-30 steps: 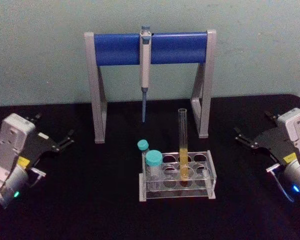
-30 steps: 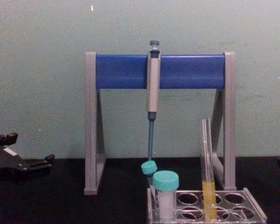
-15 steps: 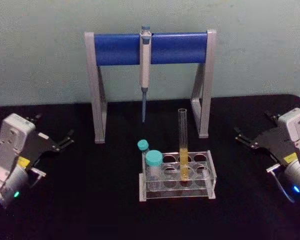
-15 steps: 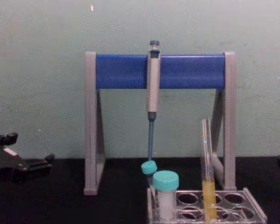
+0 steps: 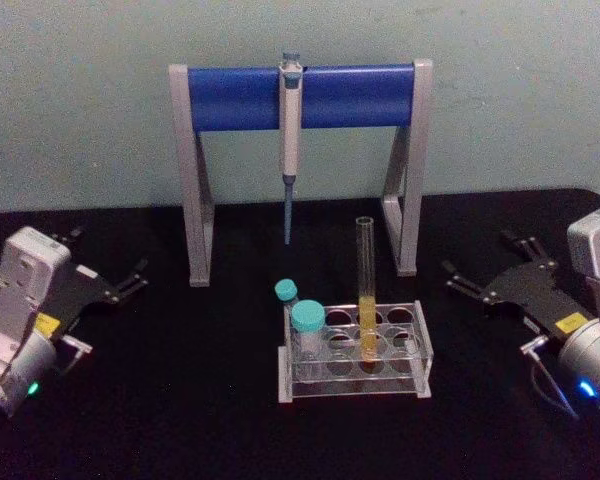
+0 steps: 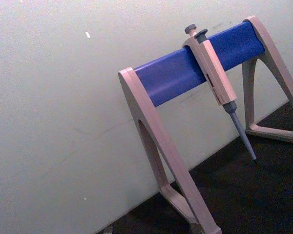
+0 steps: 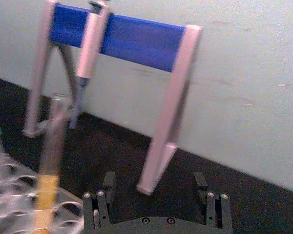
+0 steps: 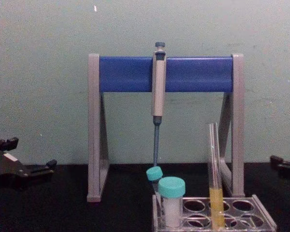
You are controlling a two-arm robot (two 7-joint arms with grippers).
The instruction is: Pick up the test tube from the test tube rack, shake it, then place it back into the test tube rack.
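- Test tube: upright in a hole of test tube rack, held steady there, not yet grasped.
- Right gripper: right of rack, apart, fingers spread, aimed tubeward, likely for grasping.
- Left gripper: far left of rack, spread, idle.

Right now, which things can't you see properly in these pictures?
- Test tube rack: base cut off by the chest view's bottom edge.
- Test tube: blurred in the right wrist view, bottom cut off.
- Rear teal-capped tube: body mostly hidden behind the front capped tube, head view.
- Right gripper: mostly past the chest view's right edge.
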